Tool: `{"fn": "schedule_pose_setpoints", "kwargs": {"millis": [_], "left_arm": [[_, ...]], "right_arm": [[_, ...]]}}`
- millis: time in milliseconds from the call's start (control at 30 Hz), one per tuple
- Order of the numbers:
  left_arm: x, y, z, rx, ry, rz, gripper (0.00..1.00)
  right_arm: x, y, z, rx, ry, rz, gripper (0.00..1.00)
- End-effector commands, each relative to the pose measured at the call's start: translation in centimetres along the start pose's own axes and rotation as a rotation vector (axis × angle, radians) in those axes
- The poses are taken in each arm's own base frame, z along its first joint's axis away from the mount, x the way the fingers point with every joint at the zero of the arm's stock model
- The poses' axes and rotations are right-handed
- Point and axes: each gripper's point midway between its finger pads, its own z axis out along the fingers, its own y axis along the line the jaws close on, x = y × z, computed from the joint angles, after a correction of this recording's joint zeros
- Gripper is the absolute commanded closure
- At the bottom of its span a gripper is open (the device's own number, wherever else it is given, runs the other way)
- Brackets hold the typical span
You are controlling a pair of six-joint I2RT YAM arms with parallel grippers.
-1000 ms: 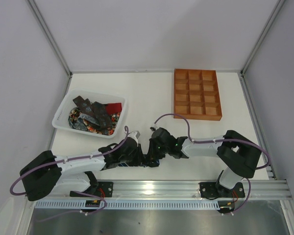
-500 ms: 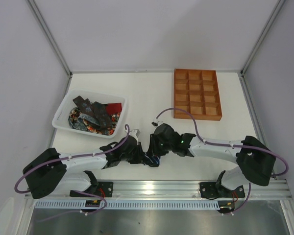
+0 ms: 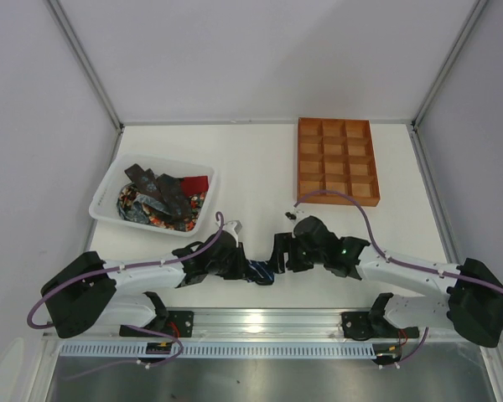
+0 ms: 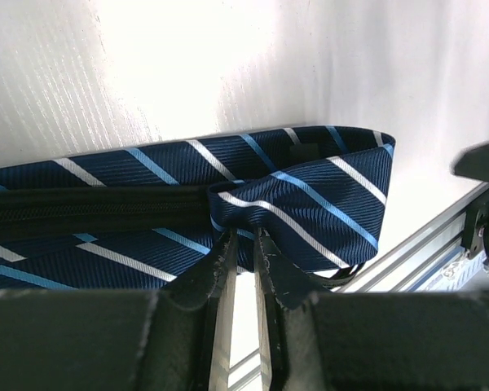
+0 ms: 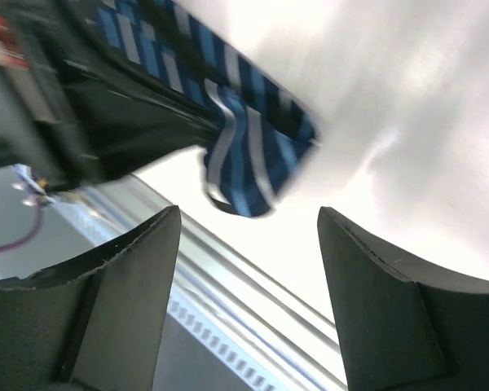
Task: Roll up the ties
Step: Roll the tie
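Crosswise, navy tie (image 4: 310,183), folded end rightward, left pincer (image 4: 243,238) pinching it, right pincer (image 5: 248,213) wide.

Tie (image 4: 310,187): woven cloth, fine ribbed weave; you see slight sheen on stripes.
Left fingers (image 4: 220,269) on tie: black plastic, matt, scuffed edges.
Right fingers (image 5: 130,285) near tie: matt black plastic, smooth.
Table (image 3: 260,167) under tie: white, smooth, glare-bright.
Basket (image 3: 109,188), beyond tie to left: white plastic, smooth.
Tray (image 3: 339,199), beyond tie to right: orange-brown, matt; wood or plastic, you can't tell.
Rail (image 3: 277,322), nearer than tie: bare metal, dull shine.
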Motion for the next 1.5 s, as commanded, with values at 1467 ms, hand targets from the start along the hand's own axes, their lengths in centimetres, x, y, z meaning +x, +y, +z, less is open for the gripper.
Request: {"fn": "schedule_pose_setpoints", "kwargs": {"millis": [1467], "left_arm": [[-2.4, -1.9, -1.0, 0.020, -0.048, 0.052, 0.80]], "right_arm": [[1.6, -1.8, 4.5, -0.067, 0.010, -0.102, 0.39]]}}
